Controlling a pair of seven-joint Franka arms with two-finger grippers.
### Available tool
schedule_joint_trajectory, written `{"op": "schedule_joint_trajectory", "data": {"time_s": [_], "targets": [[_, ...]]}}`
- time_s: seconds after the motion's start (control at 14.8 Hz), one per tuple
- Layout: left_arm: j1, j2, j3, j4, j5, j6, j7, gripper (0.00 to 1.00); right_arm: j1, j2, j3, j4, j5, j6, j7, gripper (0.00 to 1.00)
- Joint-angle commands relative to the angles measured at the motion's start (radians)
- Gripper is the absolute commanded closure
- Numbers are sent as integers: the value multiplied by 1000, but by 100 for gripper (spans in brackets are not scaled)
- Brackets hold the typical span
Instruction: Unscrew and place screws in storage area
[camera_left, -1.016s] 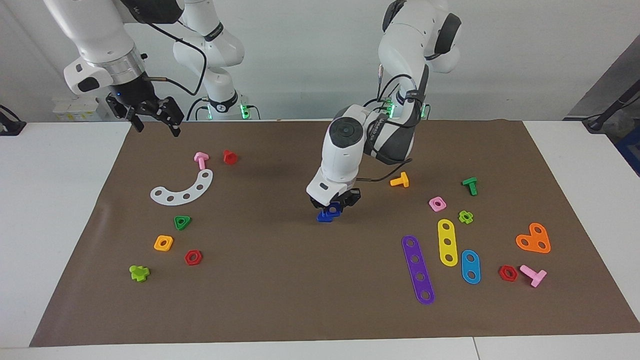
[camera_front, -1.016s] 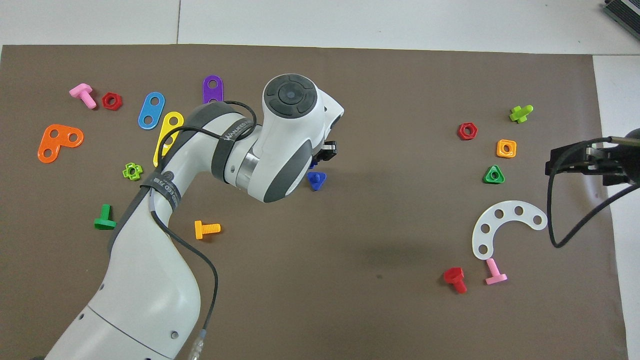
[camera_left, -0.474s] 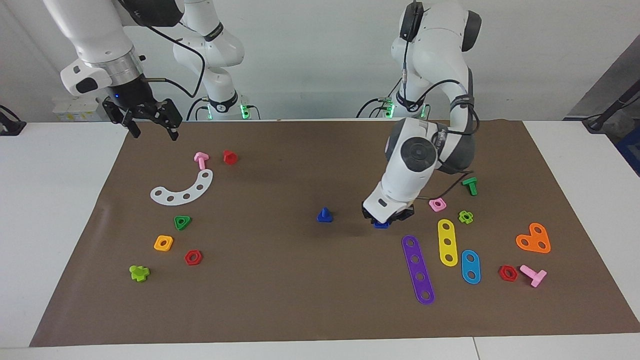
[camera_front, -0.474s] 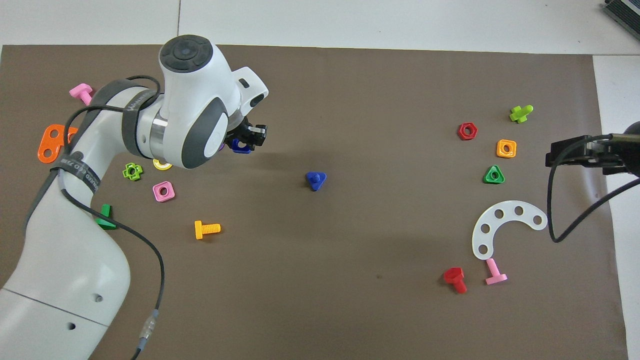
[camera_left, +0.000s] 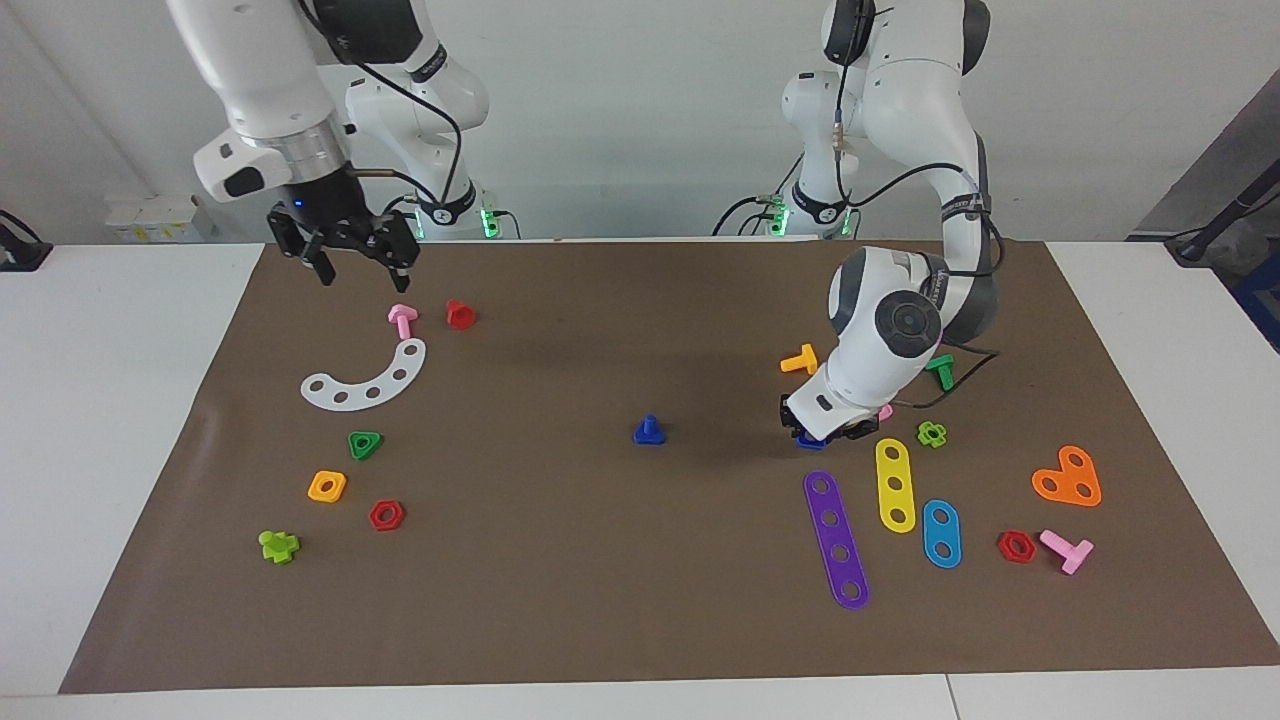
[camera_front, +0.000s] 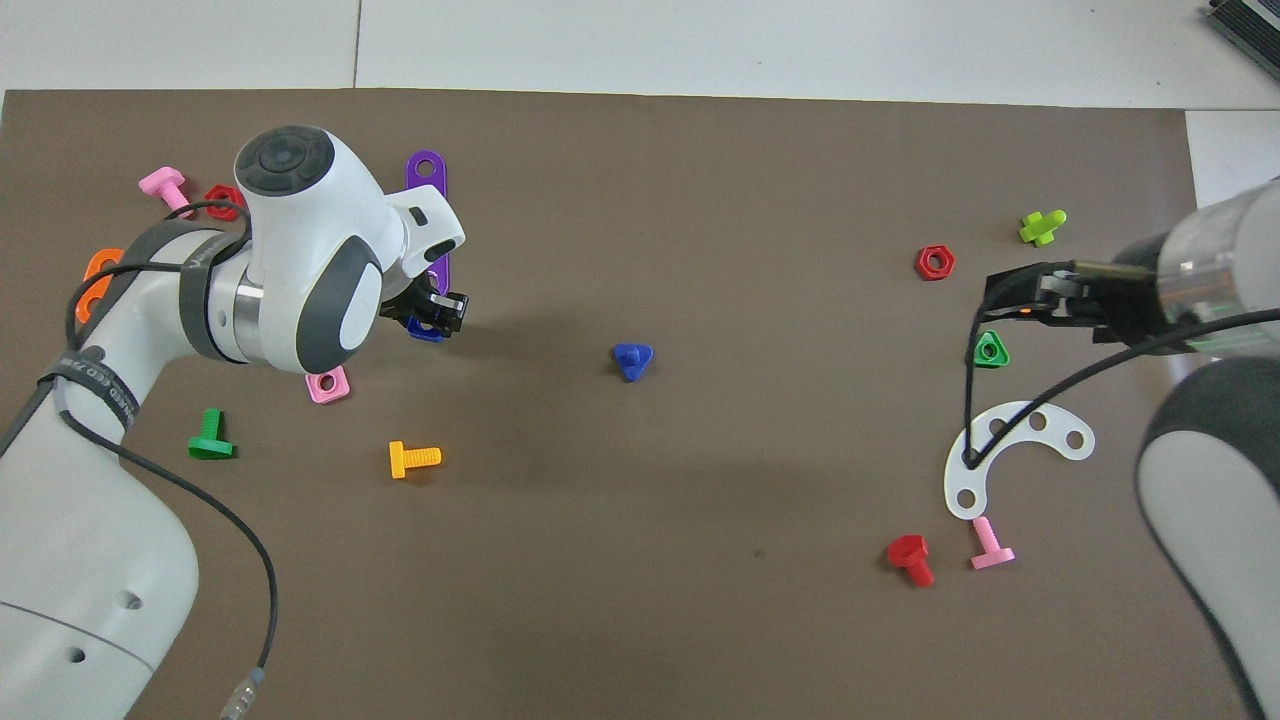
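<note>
A white worktop carries a brown paper mat. Alone at the mat's middle stands a dark-blue bolt, head down, shaft up. Toward the right arm's end from the bolt lie a white curved strip, a pink bolt, a red bolt, a green triangle nut, a yellow square nut, a red hexagon nut and a lime bolt. Toward the left arm's end from the bolt lie a purple strip, a yellow strip, a blue strip and an orange plate.

Left arm hides most of orange plate, seemingly
</note>
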Motion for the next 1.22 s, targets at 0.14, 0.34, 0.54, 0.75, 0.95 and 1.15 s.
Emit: {"op": "schedule_joint_trajectory", "data": {"time_s": [0.14, 0.34, 0.54, 0.75, 0.95, 1.15], "targets": [[17, -94, 3, -162, -20, 87, 71, 57, 216, 202, 5, -3, 8, 241, 247, 0], [43, -116, 3, -188, -18, 92, 122, 57, 308, 308, 5, -3, 9, 368, 285, 0], [43, -128, 3, -248, -20, 181, 122, 55, 350, 395, 5, -6, 2, 454, 281, 0], [40, -131, 3, -272, -20, 232, 111, 48, 402, 476, 5, -6, -6, 557, 287, 0], [38, -131, 3, -271, -20, 233, 110, 38, 402, 494, 5, -22, -24, 568, 258, 10], [43, -137, 3, -254, -20, 230, 107, 7, 401, 510, 5, -31, -52, 595, 230, 28]]}}
